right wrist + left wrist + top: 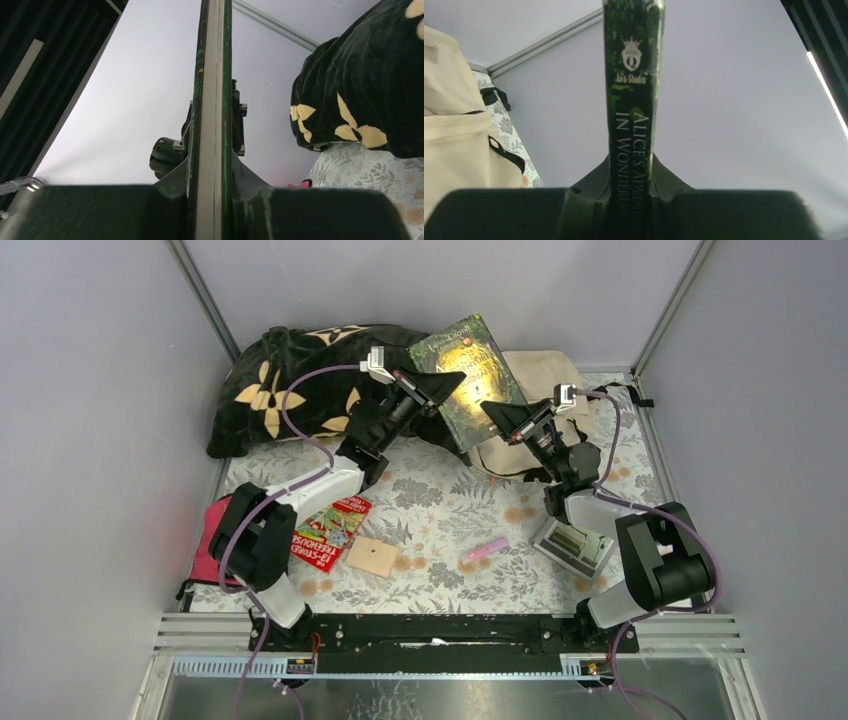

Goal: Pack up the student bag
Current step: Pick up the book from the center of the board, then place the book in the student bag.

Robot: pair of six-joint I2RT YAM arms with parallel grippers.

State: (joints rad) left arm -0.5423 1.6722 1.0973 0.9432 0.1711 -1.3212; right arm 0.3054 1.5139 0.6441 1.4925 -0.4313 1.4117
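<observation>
Left tool [443,390]: is clamping the spine edge of the green book [478,370], with a finger pressing on each cover.
Right tool [498,412]: is clamping the same book on an edge where the pages are showing, its fingers closed against both covers.
Left arm [330,475]: is reaching from its base toward the back and to the right, holding its wrist above the counter [440,500].
Right arm [575,465]: is bending back and to the left, bringing its wrist in at the book's near right side.
Green book: is hanging between the two tools clear of the counter, tilted with its front cover facing up. Its long axis is running from far left to near right, title end toward the back wall.
Student bag [548,375]: is lying on the counter at the back right, just behind and under the book and partly hidden by it.
Bag's opening and contents: cannot tell, since no view is looking inside.
Bag's long axis: cannot tell, since the book and right arm are covering too much of it.
Flower-patterned pillow [290,380]: is lying at the back left, behind the left arm.
</observation>
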